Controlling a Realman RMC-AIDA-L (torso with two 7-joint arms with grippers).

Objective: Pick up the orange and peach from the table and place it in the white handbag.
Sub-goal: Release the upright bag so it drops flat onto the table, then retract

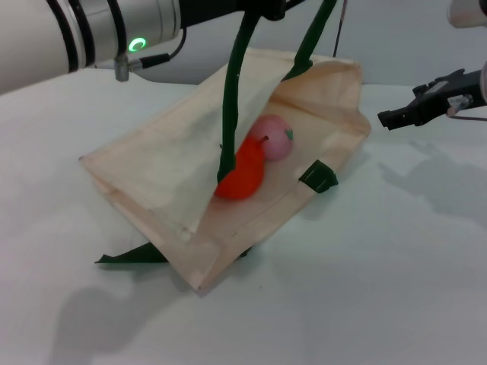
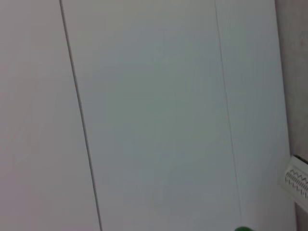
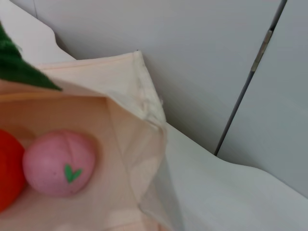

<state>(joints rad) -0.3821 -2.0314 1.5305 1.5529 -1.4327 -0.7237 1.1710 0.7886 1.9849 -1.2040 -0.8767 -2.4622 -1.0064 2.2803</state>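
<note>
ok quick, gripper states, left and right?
Left gripper: out of view above the white handbag, whose green handles run up toward it; state cannot be told.
Right gripper: off beside the bag, holding nothing; open or shut cannot be told.

A white tabletop [image 1: 365, 289] carries the white handbag [image 1: 167, 167], which lies across its middle with the mouth lifted open toward the near right side. One dark green handle [image 1: 129, 257] trails flat on the surface at the bag's near corner.

White left arm [image 1: 76, 34], black bands, green indicator light; black right gripper [image 1: 426, 103].
</note>
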